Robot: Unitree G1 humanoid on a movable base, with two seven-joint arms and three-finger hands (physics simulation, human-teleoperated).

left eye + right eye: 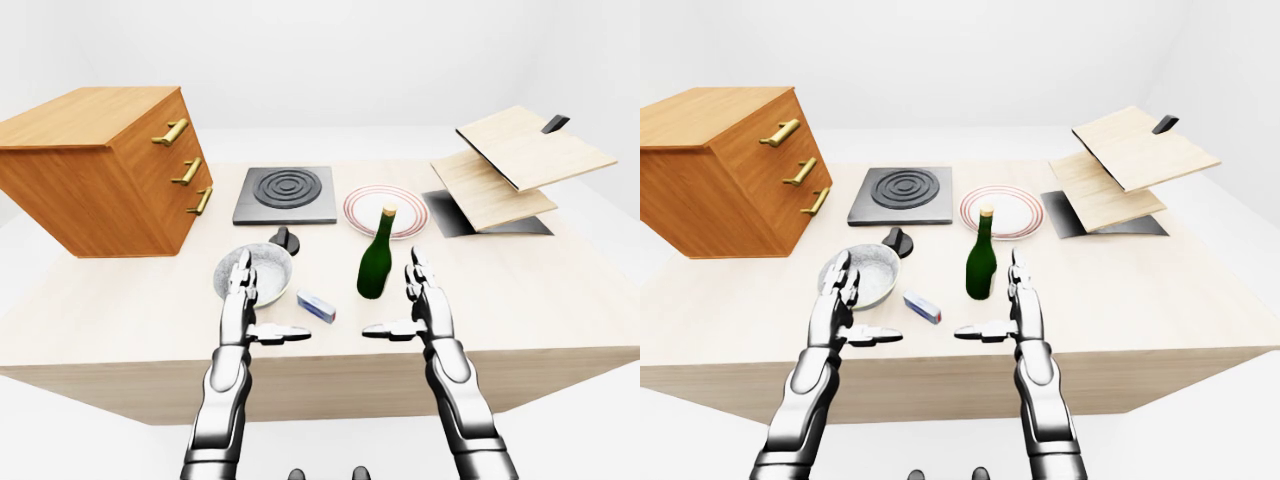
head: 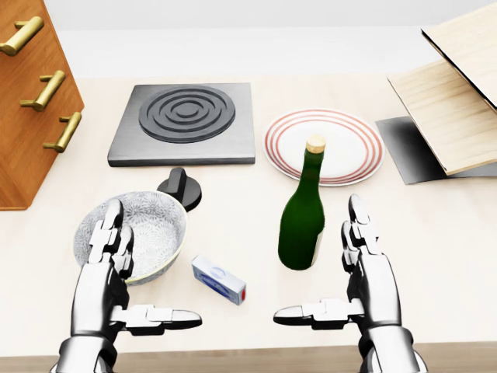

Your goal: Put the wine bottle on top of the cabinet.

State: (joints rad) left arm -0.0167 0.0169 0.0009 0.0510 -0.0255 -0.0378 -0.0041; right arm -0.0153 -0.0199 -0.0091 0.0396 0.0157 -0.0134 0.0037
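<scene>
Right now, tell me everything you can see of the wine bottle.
The wine bottle is dark green and glossy like glass, with a slim neck and a tan cork-like stopper on top. It stands upright on the pale wooden table, just below the red-ringed plate in the head view. The right hand stands open beside it on the right, not touching it. Nothing else touches it but the table.

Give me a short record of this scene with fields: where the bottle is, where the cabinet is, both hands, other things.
wine bottle: upright on the table, below the plate in the head view
cabinet: far left, top bare
right hand: open, right of the bottle, not touching
left hand: open, over the bowl
other: stove plate, small box
</scene>
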